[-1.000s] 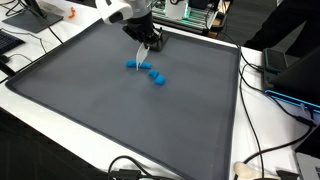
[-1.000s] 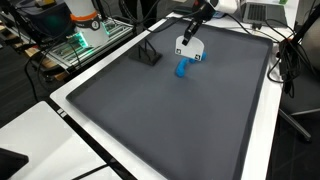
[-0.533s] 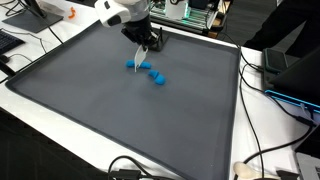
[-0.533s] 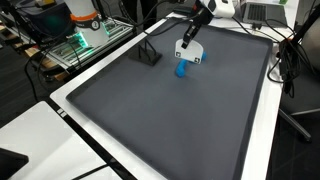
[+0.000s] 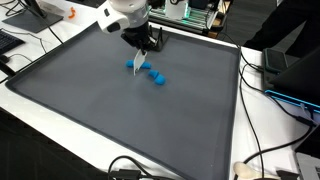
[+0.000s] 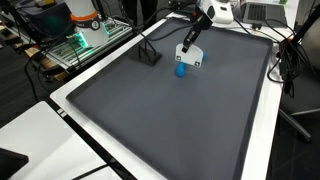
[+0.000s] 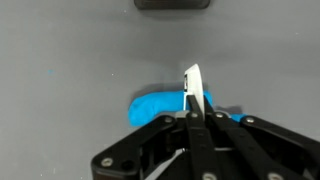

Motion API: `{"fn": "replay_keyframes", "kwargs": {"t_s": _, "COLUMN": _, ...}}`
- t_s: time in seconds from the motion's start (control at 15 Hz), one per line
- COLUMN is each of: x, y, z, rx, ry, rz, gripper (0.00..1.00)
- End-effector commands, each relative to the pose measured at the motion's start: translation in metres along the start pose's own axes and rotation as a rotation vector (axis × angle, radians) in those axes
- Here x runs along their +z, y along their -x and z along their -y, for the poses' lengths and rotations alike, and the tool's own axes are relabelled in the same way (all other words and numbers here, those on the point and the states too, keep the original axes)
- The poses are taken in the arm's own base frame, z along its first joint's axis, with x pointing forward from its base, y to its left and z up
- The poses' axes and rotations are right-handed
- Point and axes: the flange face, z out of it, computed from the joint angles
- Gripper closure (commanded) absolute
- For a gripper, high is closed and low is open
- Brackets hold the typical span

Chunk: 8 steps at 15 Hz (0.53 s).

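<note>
My gripper (image 7: 192, 116) is shut on a thin white blade-like tool (image 7: 192, 84) that sticks out past the fingertips. The tool's tip is over a blue putty-like lump (image 7: 158, 106) on the dark grey mat; whether it touches is not clear. In an exterior view the gripper (image 5: 141, 47) hangs over the far middle of the mat, the tool (image 5: 137, 62) slanting down to blue pieces (image 5: 150, 72) lying in a short row. In an exterior view the gripper (image 6: 193, 36) holds the tool (image 6: 188, 56) just above the blue lump (image 6: 181, 70).
A small black stand (image 6: 148, 54) sits on the mat (image 6: 170, 120) near the blue lump, and shows as a dark block (image 7: 172, 4) at the wrist view's top edge. White table edges, cables (image 5: 135, 170) and electronics surround the mat.
The arm has shifted slightly and the white tool has tilted and come down a little toward the blue pieces. The jaws have stayed shut on the tool.
</note>
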Motion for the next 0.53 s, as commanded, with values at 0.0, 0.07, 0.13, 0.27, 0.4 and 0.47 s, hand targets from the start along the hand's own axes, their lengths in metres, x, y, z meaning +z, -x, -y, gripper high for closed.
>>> {"fn": "replay_keyframes", "kwargs": {"t_s": 0.0, "x": 0.012, "y": -0.002, "z": -0.003, "rx": -0.011, "ry": 0.018, "rz": 0.002, "gripper": 0.99}}
{"fn": "replay_keyframes", "kwargs": {"t_s": 0.07, "x": 0.015, "y": -0.003, "z": -0.002, "rx": -0.012, "ry": 0.018, "rz": 0.007, "gripper": 0.99}}
{"fn": "replay_keyframes", "kwargs": {"t_s": 0.13, "x": 0.017, "y": -0.003, "z": -0.002, "rx": -0.013, "ry": 0.017, "rz": 0.01, "gripper": 0.99}}
{"fn": "replay_keyframes", "kwargs": {"t_s": 0.27, "x": 0.024, "y": -0.005, "z": -0.002, "rx": -0.01, "ry": 0.015, "rz": 0.015, "gripper": 0.99}}
{"fn": "replay_keyframes", "kwargs": {"t_s": 0.4, "x": 0.03, "y": -0.006, "z": -0.001, "rx": -0.011, "ry": 0.014, "rz": 0.025, "gripper": 0.99}}
{"fn": "replay_keyframes", "kwargs": {"t_s": 0.47, "x": 0.033, "y": -0.006, "z": -0.001, "rx": -0.011, "ry": 0.012, "rz": 0.029, "gripper": 0.99}}
